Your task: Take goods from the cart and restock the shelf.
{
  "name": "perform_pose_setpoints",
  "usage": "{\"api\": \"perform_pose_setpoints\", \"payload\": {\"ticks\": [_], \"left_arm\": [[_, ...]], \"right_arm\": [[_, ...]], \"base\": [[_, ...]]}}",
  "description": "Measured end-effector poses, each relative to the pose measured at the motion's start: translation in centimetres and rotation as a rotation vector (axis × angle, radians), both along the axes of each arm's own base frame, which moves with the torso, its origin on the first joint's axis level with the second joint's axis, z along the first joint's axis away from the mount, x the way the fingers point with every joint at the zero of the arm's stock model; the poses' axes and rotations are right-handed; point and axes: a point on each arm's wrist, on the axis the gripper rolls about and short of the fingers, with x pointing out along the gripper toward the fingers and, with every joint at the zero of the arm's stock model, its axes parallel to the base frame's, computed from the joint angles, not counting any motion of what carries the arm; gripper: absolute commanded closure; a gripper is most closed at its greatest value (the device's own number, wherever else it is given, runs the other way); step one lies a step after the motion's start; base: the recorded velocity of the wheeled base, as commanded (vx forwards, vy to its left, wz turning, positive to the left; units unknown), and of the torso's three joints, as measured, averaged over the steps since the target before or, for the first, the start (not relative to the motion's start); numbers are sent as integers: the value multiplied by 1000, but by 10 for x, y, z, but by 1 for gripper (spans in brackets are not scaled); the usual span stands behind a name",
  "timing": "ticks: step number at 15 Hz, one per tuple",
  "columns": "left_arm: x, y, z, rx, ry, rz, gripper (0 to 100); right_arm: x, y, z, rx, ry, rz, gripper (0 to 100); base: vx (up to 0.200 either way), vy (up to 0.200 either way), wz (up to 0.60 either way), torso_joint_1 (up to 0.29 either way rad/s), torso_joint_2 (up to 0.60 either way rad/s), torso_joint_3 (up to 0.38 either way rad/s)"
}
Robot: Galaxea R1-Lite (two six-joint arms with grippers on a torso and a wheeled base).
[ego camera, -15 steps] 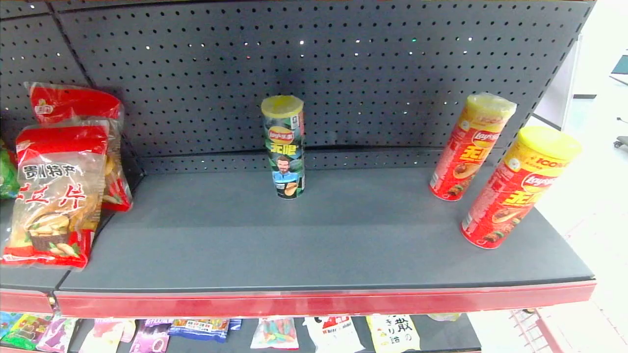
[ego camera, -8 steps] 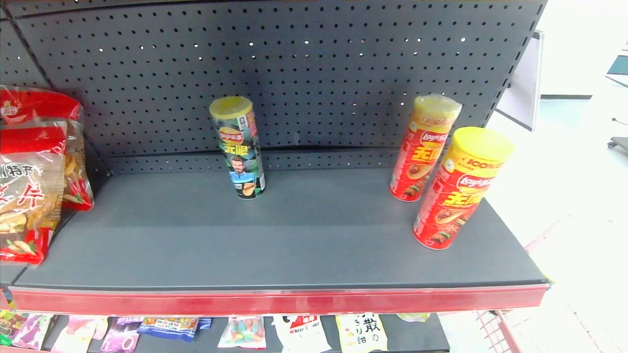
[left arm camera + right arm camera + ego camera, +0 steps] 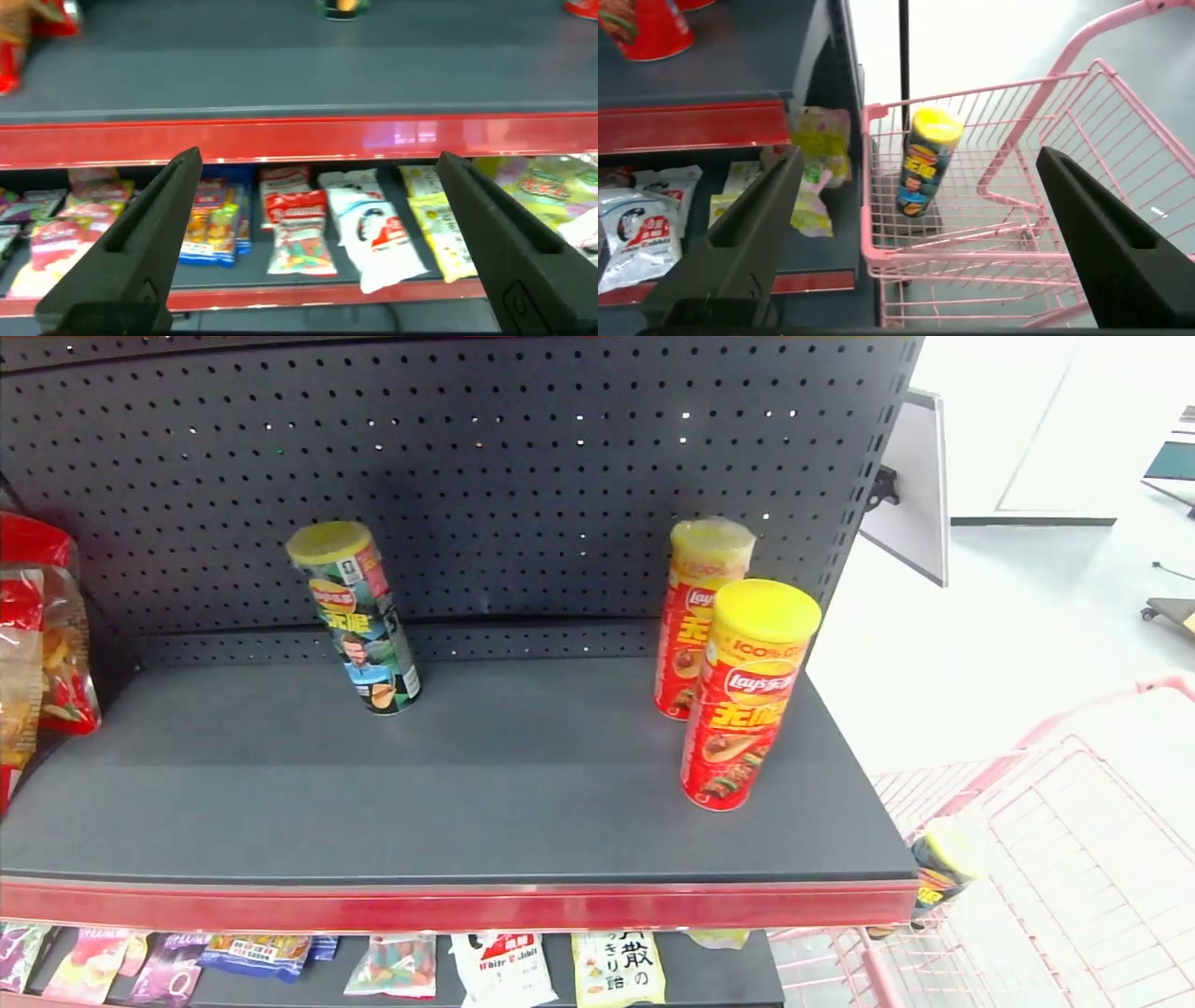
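Head view gives you the shelf (image 3: pixel 467 784), a grey board with a red front strip and a pegboard back. A green-and-black can (image 3: pixel 355 616) with a yellow lid stands on it near the back. Two red cans with yellow lids stand towards the right end: the rear red can (image 3: pixel 695 588) and, just in front and partly covering it, the front red can (image 3: pixel 747 700). Red-topped snack bags (image 3: pixel 37 644) sit at the far left. Past the shelf's right end is the pink wire cart (image 3: pixel 1074 784). Low inside it, close to the shelf corner, lies a dark can (image 3: pixel 943 868), pale and half hidden there.

Right wrist view shows you that dark can (image 3: pixel 924 168) whole. It has a yellow lid and a dark body with yellow and red print, and it stands nearly upright in the cart (image 3: pixel 971 254), at the corner next to the shelf's end. The right gripper (image 3: pixel 918 159) hangs above the cart with its fingers spread wide and nothing between them.

Left wrist view shows you the left gripper (image 3: pixel 318 157), likewise spread and empty, facing the red strip. Below it are the small packets (image 3: pixel 299 233) on the lower shelf.
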Motion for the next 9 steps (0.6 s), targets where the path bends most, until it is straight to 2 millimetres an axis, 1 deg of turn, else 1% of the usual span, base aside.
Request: {"api": "perform_pose_setpoints", "payload": {"ticks": [6, 9], "left_arm": [[0, 0, 0, 0, 0, 0, 0], [0, 0, 0, -1, 0, 0, 0]], "right_arm": [[0, 0, 0, 0, 0, 0, 0], [0, 0, 0, 0, -1, 0, 0]], "base": [[0, -200, 0, 2, 2, 5], [0, 0, 0, 0, 0, 0]]}}
